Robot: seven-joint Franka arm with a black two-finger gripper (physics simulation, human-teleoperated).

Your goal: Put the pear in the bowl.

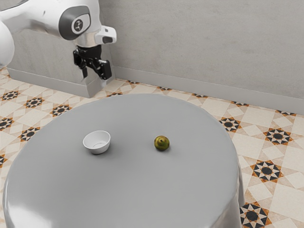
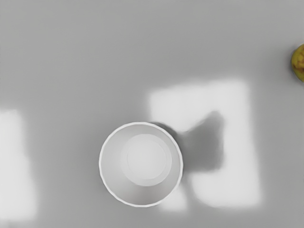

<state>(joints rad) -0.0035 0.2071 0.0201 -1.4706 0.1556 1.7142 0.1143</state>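
Hovering empty, 2 fingers [image 1: 106, 71] spread wide, the tool [image 1: 95, 75] overlooks the table [image 1: 128, 194], bowl [image 1: 97, 142] and pear [image 1: 162, 143] apart.

**One camera slants across the table [image 1: 128, 190], one looks down on it**

The exterior view looks from above the tabletop and to the arm's [image 1: 33, 13] side, facing down at a slant across to the wall [image 1: 199, 42] on the far side. It stands well back, taking in floor [image 1: 285, 166] too, with the arm entering at the exterior view's upper left. The wrist view looks from the arm's end almost straight down, much closer in. Both share part of the tabletop, the bowl [image 1: 97, 142] and the pear [image 1: 161, 143], the last cropped by the wrist view's edge.
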